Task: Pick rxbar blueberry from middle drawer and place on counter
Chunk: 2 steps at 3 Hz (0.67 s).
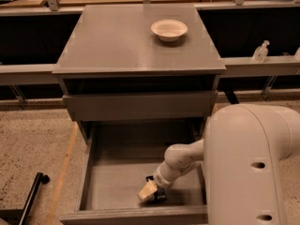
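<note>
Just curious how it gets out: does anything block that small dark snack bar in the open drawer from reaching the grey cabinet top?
Nothing visible does. The gripper is down at the dark-wrapped bar, near the front of the open grey drawer. A cream bowl sits on the flat grey counter, toward its far right.

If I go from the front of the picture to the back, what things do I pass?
Front wall of the open drawer → gripper, low inside that drawer → closed drawer front → counter → bowl.
</note>
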{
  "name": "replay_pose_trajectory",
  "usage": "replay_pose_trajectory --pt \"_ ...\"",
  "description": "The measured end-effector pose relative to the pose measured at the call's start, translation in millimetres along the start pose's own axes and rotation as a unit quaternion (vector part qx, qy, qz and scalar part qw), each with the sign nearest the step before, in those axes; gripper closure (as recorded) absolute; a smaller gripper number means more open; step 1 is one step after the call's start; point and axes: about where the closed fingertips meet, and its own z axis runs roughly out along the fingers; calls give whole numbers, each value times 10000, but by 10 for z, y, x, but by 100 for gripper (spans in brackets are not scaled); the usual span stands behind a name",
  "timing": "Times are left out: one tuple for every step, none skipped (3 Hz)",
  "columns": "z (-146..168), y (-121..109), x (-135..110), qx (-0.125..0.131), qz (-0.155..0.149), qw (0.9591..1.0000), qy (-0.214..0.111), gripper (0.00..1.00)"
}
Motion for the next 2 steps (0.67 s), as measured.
replay_pose_trajectory --pt "-8 3 -2 0 0 10000 0 38" --pt "-59 22 -16 0 -1 10000 0 61"
